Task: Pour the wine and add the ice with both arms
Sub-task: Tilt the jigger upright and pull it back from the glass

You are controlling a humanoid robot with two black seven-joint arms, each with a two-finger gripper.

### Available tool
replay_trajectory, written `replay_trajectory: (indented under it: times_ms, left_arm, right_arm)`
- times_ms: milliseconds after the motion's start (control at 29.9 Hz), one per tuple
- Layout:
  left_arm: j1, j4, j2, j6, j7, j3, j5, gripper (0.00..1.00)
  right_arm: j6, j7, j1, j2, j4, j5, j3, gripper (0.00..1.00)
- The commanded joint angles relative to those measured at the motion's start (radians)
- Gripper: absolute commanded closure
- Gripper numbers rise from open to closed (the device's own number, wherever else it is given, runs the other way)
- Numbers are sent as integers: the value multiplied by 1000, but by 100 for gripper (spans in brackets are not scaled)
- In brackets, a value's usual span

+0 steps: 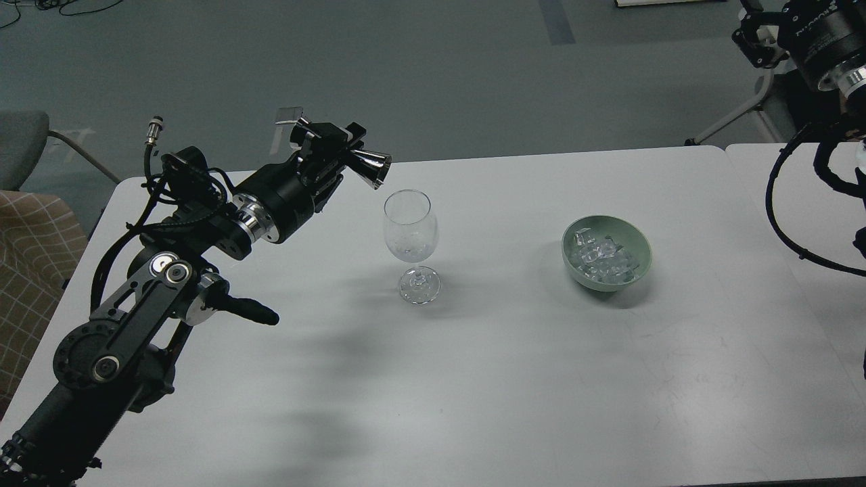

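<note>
A clear stemmed wine glass (411, 233) stands upright on the white table (514, 365), with a little clear liquid in its bowl. My left gripper (344, 150) is shut on a shiny metal measuring cup (372, 168). It holds the cup lying on its side, mouth toward the right, above and to the left of the glass rim and apart from it. The ice (599, 260), several clear cubes, lies in a pale green bowl (639, 257) to the right of the glass. My right gripper (752, 42) is high at the top right, off the table, dark and partly cut off.
A second white table (791, 203) adjoins at the right. A chair with a checked cloth (27, 250) stands at the left edge. Looped black cables (785, 223) of the right arm hang over the right table. Grey floor lies beyond.
</note>
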State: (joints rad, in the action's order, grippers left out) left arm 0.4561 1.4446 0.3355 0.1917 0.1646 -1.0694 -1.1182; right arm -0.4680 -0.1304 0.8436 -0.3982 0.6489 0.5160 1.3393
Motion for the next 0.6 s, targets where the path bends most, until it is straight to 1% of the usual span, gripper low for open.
replay_trajectory:
  times_ms: [0,100,201,268,301,368,435,468,502,568]
  left_arm:
    - [1,13,2,0,1,-1,-5,100]
    - [0,34,4,0,0,-4,-3,100]
    - [-13,36,-19,-6,-5,-38,56,100]
    - [-26,34,-30,-8,-7,-84,177,100]
    - [-52,34,-35,-8,-8,-124,252,100]
    - [-82,34,-39,-8,-10,-158,310,100]
    - [-114,34,-61,-6,-34,-231,389,100]
    - [-117,34,-72,-6,-36,-254,420,100]
    - [-125,25,-96,-6,-34,-308,505,100]
    - [-141,11,-113,-8,-33,-363,649,100]
  right_arm:
    - [0,0,0,-1,0,-1,0,0]
    - [0,0,0,-5,0,-2,0,0]
    - [0,0,0,-7,0,-2,0,0]
    - [0,0,0,-7,0,-2,0,0]
    - [0,2,-1,-8,0,-2,0,0]
    - [0,3,-1,-8,-2,-1,0,0]
    - [-3,5,-5,-22,-2,-2,-2,0]
    - [-3,5,-5,-22,-2,-2,-2,0]
    - [-3,6,-5,-24,-3,-1,-2,0]
    - [-3,6,-8,-24,-9,-1,-3,0]
